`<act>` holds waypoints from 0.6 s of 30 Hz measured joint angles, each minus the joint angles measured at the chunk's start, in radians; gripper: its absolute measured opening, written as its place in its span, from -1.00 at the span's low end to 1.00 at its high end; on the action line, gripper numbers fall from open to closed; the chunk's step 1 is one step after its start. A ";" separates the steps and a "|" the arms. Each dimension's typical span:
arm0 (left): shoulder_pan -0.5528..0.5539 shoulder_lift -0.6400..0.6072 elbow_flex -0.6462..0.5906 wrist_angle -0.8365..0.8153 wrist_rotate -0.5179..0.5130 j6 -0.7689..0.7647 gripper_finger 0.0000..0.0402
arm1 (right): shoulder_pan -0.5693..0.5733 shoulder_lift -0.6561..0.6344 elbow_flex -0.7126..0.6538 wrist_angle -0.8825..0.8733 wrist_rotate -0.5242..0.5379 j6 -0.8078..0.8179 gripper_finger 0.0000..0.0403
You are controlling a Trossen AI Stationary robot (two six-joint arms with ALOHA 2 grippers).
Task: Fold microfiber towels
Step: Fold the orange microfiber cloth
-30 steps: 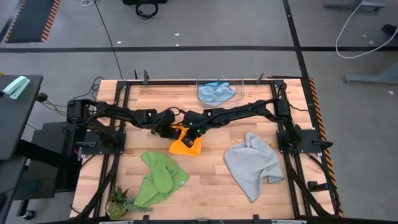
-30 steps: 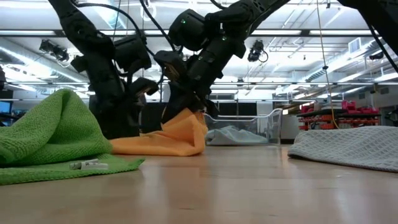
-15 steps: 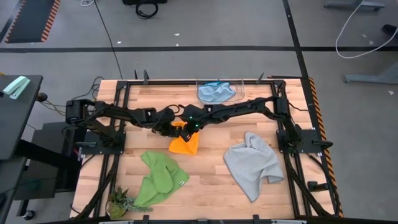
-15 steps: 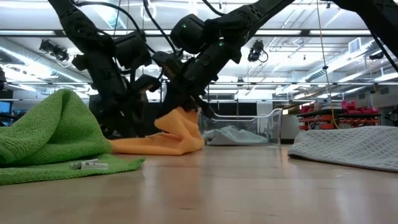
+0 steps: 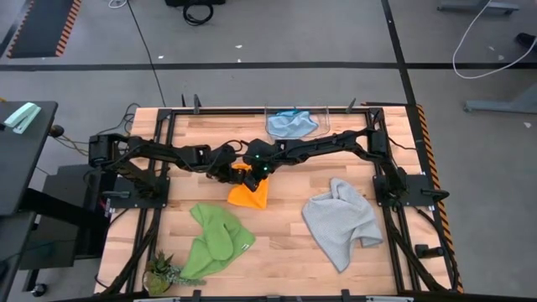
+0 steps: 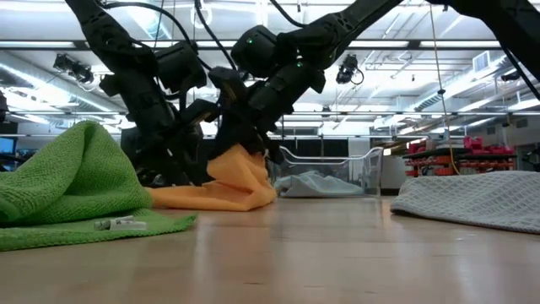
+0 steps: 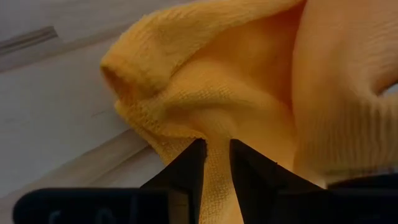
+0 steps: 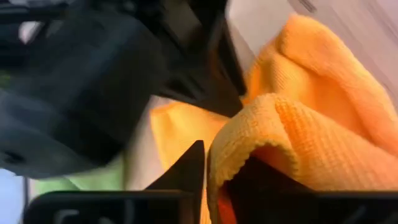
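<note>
Both hands meet mid-desk over the yellow-orange towel (image 5: 249,195), which sits bunched just left of centre, one edge lifted. Left hand (image 7: 216,163) is part open over a fold of it; cloth is seen between its fingers in the wrist view. Right hand (image 8: 214,163) has a rolled edge of the same towel draped between its fingers; can't tell whether it's gripping or letting go. Vs a sec ago: the towel lay wider and flatter, reaching further toward the near edge; now it's pulled in toward the far side, narrower and taller, with the right arm drawn back toward the left hand. Looks like a fold-over is underway, not finished; the cloth is lumpy, not squared. Green towel (image 5: 214,241) near-left, grey towel (image 5: 340,221) near-right, light blue towel (image 5: 291,124) in a clear bin at far edge, all unfolded.
</note>
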 joint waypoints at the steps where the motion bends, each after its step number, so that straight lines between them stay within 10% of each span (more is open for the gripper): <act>1: 0.000 0.000 0.000 0.004 0.000 0.001 -0.57 | 0.000 0.000 0.000 0.008 -0.006 0.000 -0.59; 18: 0.000 -0.004 0.000 0.009 0.013 0.003 -0.59 | 0.025 -0.011 0.001 -0.030 0.024 -0.019 -0.20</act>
